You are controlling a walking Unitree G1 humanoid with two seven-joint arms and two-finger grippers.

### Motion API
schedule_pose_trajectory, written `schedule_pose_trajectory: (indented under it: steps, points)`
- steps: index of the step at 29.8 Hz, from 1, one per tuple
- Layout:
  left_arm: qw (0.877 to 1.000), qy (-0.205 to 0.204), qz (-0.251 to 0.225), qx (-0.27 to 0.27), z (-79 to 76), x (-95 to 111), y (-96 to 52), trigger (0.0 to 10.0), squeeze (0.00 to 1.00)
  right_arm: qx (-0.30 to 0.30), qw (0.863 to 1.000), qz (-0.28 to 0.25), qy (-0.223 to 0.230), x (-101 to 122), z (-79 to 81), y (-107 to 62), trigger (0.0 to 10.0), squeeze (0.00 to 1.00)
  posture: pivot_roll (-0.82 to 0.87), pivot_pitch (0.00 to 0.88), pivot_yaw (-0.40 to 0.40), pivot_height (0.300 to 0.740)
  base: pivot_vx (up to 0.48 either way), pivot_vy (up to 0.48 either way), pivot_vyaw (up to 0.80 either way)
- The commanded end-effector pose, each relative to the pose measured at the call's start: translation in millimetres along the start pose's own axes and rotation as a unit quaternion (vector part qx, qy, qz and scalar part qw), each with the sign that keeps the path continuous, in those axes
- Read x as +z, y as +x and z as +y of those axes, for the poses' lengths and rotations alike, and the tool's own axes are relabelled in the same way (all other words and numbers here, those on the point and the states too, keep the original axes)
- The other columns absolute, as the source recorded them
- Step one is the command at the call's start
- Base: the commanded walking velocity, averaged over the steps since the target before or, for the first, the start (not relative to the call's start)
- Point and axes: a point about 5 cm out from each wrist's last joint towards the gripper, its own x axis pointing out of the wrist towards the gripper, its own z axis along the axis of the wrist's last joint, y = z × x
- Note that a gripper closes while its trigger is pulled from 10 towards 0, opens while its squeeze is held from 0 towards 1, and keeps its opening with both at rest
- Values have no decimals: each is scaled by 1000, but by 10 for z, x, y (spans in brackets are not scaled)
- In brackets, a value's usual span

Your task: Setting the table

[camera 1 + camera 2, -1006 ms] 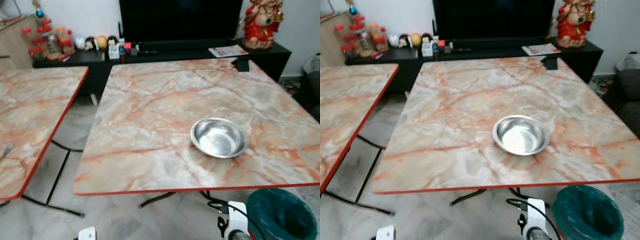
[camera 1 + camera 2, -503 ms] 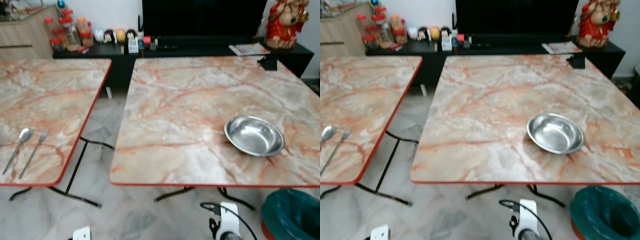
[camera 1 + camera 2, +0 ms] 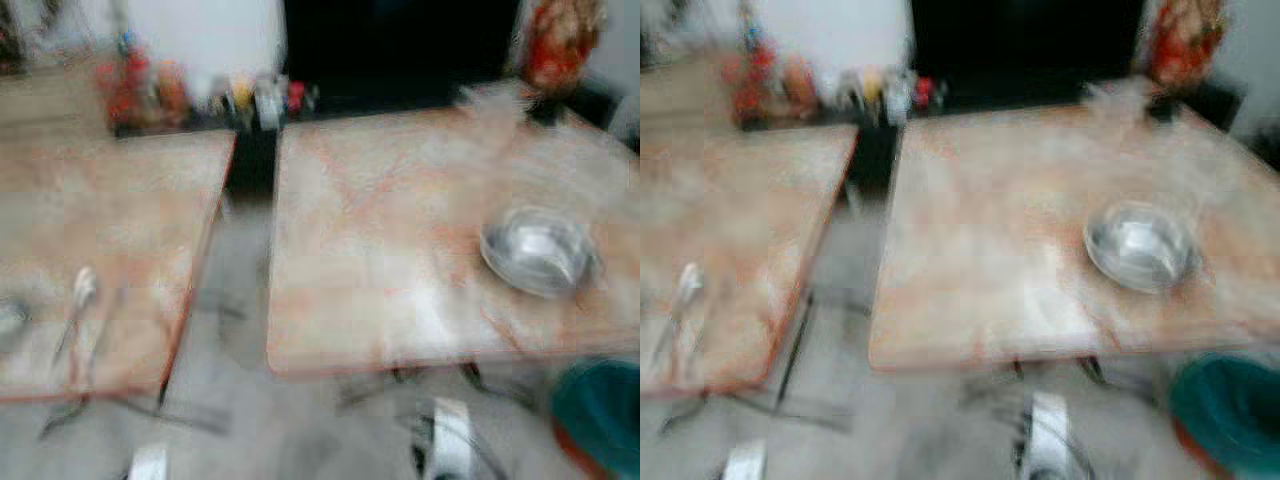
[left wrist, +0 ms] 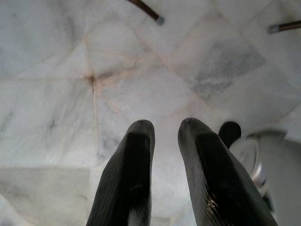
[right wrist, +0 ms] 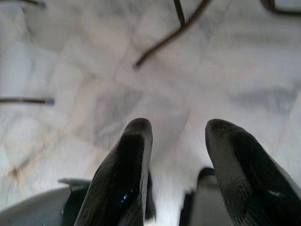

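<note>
The eye views are blurred by motion. A steel bowl sits on the right marble table, midway between its left and right sides. On the left marble table lie a spoon and, beside it, a faint fork, close to the front edge. Both arms hang low over the marble floor. My left gripper is open a little with nothing between its fingers. My right gripper is open wider, also with nothing in it.
A floor gap with metal table legs separates the two tables. A teal bin stands on the floor at the lower right. A dark TV bench with jars and small items runs along the back wall.
The camera has swung left and gone blurry, so the left table with spoon and fork fills more of the view. The bowl stays in place on its table.
</note>
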Motion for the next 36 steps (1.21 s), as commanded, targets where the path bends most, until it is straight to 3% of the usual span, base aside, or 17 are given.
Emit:
schedule_pose_trajectory:
  steps: [1,19,25,32,36]
  points:
    - [1000,11,5,-7,-29,-11,3,10000,0,-10,1000,-9,2,60,-64,7,10000,0,39,0,103,740,0,334,0]
    - [1000,1,-8,18,173,57,-17,10000,0,0,1000,-9,11,73,20,15,10000,0,111,0,112,740,0,334,0]
    - [1000,-15,1,21,136,-41,-28,10000,0,-14,1000,-9,3,87,-79,13,10000,0,104,0,92,740,0,334,0]
    - [999,-30,1,21,65,-62,-20,10000,0,-6,1000,-14,-26,152,-53,27,10000,0,120,0,72,740,0,335,91]
    - [999,-31,-1,16,19,-46,-11,10000,0,-9,1000,-14,1,178,-44,34,10000,0,124,0,71,740,0,333,142]
